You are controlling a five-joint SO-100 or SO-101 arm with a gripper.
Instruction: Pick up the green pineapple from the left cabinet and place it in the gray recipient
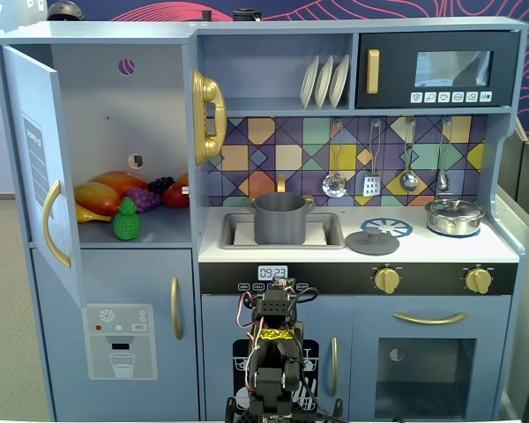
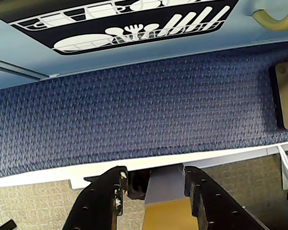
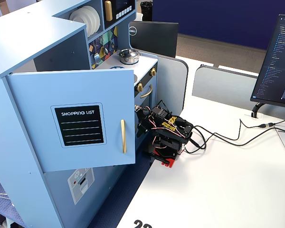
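- A fixed view shows the left cabinet (image 1: 115,132) with its door swung open; the arm sits folded low before the kitchen, so I judge the reach has not begun.
- The gray recipient (image 1: 279,218) stands in the sink, well right of the cabinet.
- The green pineapple (image 1: 126,220) stands at the shelf's front edge, just before the other fruit; the next move calls for lifting high and left to it.
- The hand (image 2: 153,184) is released and empty in the wrist view, fingertips in view; the side view's door hides the fruit.

An office: desk partitions (image 3: 213,80), a monitor (image 3: 277,61), blue carpet (image 2: 134,110).
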